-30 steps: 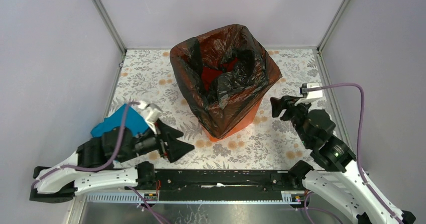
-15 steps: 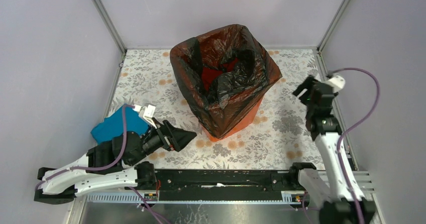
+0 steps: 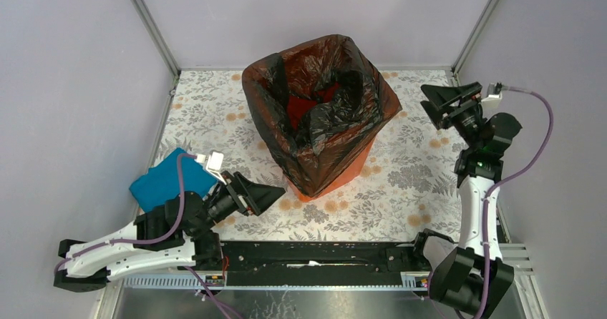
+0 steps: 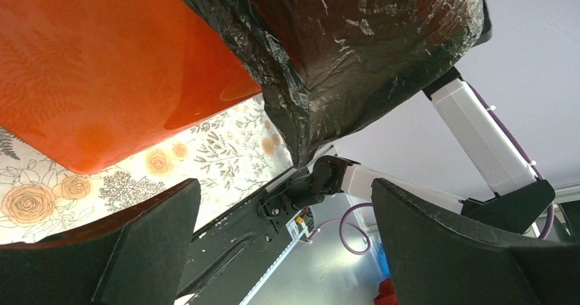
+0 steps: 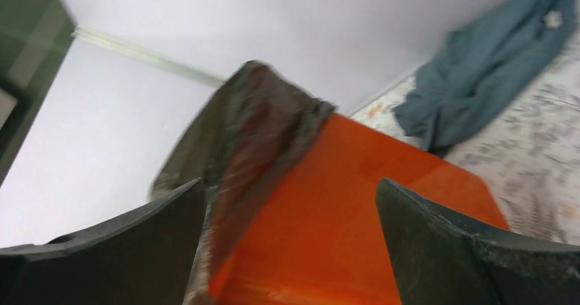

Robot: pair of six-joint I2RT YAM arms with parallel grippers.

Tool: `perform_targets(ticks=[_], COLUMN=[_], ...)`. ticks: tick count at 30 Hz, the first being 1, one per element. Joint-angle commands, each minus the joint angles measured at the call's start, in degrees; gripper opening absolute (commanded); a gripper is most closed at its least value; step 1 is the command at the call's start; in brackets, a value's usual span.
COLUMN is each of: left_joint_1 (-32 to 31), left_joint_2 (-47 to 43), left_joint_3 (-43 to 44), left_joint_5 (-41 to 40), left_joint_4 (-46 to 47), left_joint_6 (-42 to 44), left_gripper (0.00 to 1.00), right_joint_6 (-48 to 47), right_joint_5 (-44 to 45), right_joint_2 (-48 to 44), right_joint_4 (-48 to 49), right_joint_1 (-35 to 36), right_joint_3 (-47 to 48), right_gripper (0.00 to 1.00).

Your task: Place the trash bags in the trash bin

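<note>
My left pincer and right pincer both gape wide, empty. The black trash bag drapes over the rim of the orange trash bin between them, seemingly lining it.

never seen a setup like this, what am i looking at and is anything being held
Two robot arms are bolted at the near edge of a flowered table. One picture looks down from above and behind them. The other two come from cameras on the wrists, with that arm's own fingers at the bottom. An orange bin stands mid-table, a black bag draped over its rim. A blue cloth lies by the left arm. The left hand and right hand are open, holding nothing.
</note>
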Motion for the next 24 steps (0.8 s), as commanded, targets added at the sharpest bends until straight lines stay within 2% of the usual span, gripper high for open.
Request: perform_targets(ticks=[1,5,10,17,20,24], left_joint_1=[0.2,0.2,0.2,0.2,0.2,0.2], left_joint_2=[0.8,-0.2,-0.3,0.4,-0.1,-0.4], left_joint_3=[-0.4,-0.7,-0.8,0.1,-0.1,0.0], left_joint_5=[1.2,0.3,-0.9,-2.1,-2.6,-3.3], left_joint_4=[5.2,4.1,4.2,3.7,3.6,3.3], left_joint_6=[-1.7,-2.2,-2.1,-2.6,-3.2,-3.4], left_gripper=[0.99,0.99,0.99,0.99,0.99,0.99], right_joint_6=[6.3,-1.1,-14.4,-13.9,-11.4,-12.3], right_joint_5=[-9.9,-14.8,-10.9,-12.7,-13.9,-13.2], right_joint_2=[1.0,5.5,4.9,6.1,6.1,5.0], right_joint_4=[6.8,-1.8,-16.7,-15.3,-12.6,-14.6], right_joint_1=[1.8,8.4,9.9,11.7,13.1,13.5], right_joint_3=[6.1,13.2,17.0,17.5,17.1,17.8], right_gripper=[1.0,0.97,0.88,0.63,0.61,0.57])
